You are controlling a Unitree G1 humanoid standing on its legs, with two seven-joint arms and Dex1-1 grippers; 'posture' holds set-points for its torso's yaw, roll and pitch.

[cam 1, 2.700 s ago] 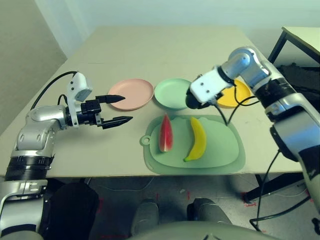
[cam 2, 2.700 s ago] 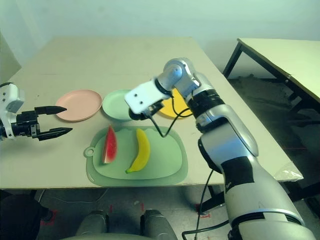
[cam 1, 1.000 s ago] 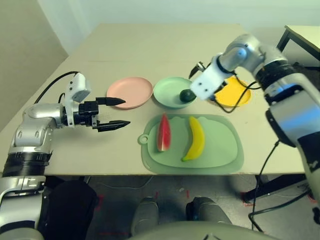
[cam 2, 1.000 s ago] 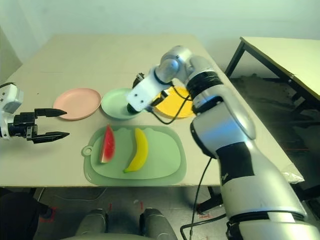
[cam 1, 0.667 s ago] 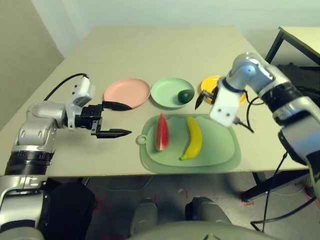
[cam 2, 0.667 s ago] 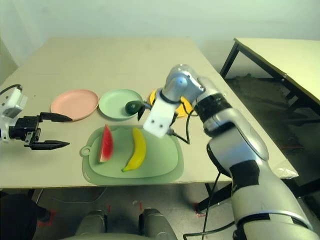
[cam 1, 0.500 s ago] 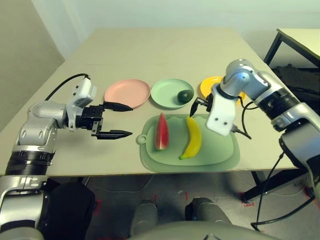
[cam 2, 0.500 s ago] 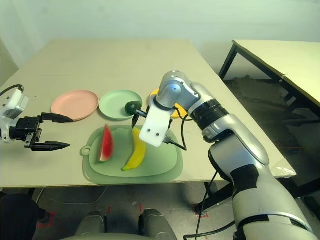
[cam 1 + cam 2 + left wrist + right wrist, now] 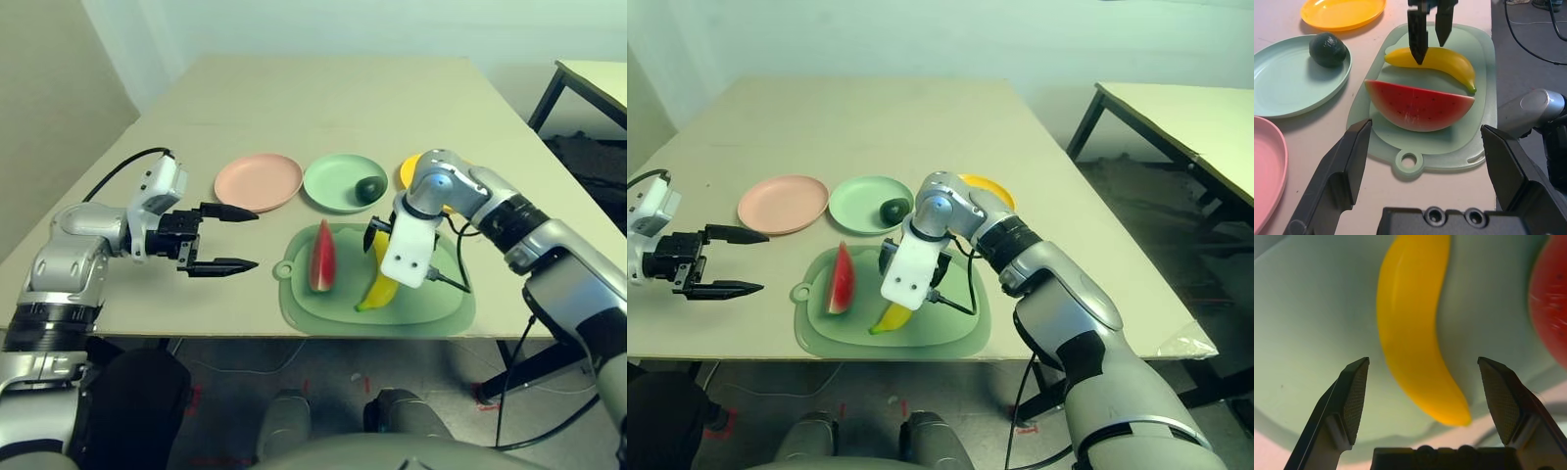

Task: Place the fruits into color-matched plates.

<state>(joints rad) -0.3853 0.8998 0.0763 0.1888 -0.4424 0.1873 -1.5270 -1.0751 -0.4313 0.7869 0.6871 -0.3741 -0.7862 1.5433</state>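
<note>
Since a moment ago my right gripper [image 9: 1423,382] has come in over the banana [image 9: 1413,328], which lies on the green mat [image 9: 431,305] beside the watermelon wedge [image 9: 1418,105]; it looks like light, smooth, fairly stiff plastic that might roll, so I'd pinch it across the middle; the right jaws stand wide, holding nothing, and my left gripper [image 9: 257,240] is also open and empty

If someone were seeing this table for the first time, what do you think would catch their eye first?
Probably the red watermelon wedge on the green mat, with the yellow banana beside it under the open right gripper. Next, perhaps, the row of pink, mint and yellow plates beyond, the dark avocado sitting in the mint one.
</note>
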